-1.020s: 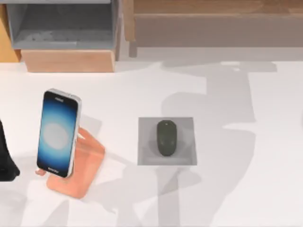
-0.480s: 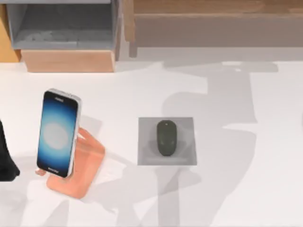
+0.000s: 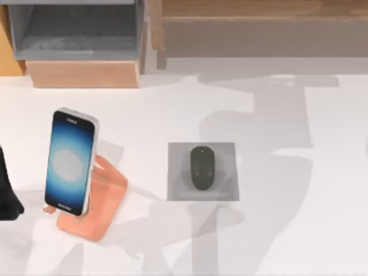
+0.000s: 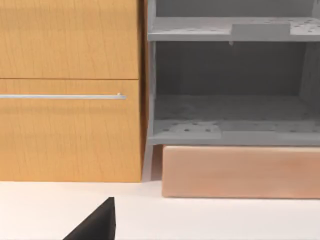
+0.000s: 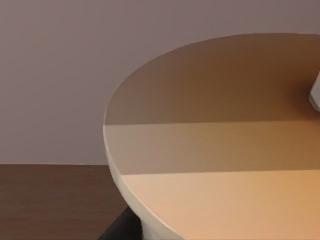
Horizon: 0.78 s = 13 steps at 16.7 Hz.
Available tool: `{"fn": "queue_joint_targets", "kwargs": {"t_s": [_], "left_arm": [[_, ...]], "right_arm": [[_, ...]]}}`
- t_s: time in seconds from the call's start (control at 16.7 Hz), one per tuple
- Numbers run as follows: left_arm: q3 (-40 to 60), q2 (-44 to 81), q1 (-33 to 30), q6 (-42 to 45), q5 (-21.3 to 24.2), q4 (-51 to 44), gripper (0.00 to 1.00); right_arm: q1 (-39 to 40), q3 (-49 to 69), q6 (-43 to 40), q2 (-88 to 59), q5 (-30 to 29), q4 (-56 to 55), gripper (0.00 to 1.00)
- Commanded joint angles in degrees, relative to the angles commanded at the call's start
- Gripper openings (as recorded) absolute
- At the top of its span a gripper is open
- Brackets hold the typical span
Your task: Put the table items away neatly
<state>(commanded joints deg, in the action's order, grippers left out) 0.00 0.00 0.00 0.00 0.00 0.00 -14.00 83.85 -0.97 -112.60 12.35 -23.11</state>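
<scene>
Lying in the middle of the flat grey pad (image 3: 203, 171), the dark mouse (image 3: 202, 167) points its long side toward the back of the table (image 3: 276, 230). The pad sits near the centre of the white table. To the left of the pad, well apart from it, the phone (image 3: 70, 162) with the blue screen leans on the pink stand (image 3: 100, 204); the phone is tilted back and its lower edge rests in the stand.

Behind the pad and to its left, at the back edge of the table, stands a grey open shelf (image 3: 77, 31) on a light wooden base (image 3: 83, 73). The left wrist view looks straight at this shelf (image 4: 230, 85), with an orange wooden cabinet (image 4: 70, 90) and its thin metal handle (image 4: 62, 96) just beside it.

Far to the left of the pad, at the table's left edge, a dark part of the left arm (image 3: 7, 192) comes into the top view. A black tip of the left gripper (image 4: 97, 225) shows in the left wrist view, but I cannot tell whether its fingers are spread or pressed together.

The right wrist view looks closely at the cup (image 5: 215, 150), a tan rounded surface with a pale edge, in front of a plain wall. I cannot tell if the right gripper is pinching it.
</scene>
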Motion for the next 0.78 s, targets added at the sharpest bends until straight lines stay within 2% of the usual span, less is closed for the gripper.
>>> {"fn": "queue_joint_targets", "kwargs": {"t_s": [0.06, 0.78], "left_arm": [[0.0, 0.0, 0.0, 0.0, 0.0, 0.0, 1.00], [0.0, 0.0, 0.0, 0.0, 0.0, 0.0, 1.00]], "right_arm": [[0.0, 0.0, 0.0, 0.0, 0.0, 0.0, 0.00], [0.0, 0.0, 0.0, 0.0, 0.0, 0.0, 0.90]]}}
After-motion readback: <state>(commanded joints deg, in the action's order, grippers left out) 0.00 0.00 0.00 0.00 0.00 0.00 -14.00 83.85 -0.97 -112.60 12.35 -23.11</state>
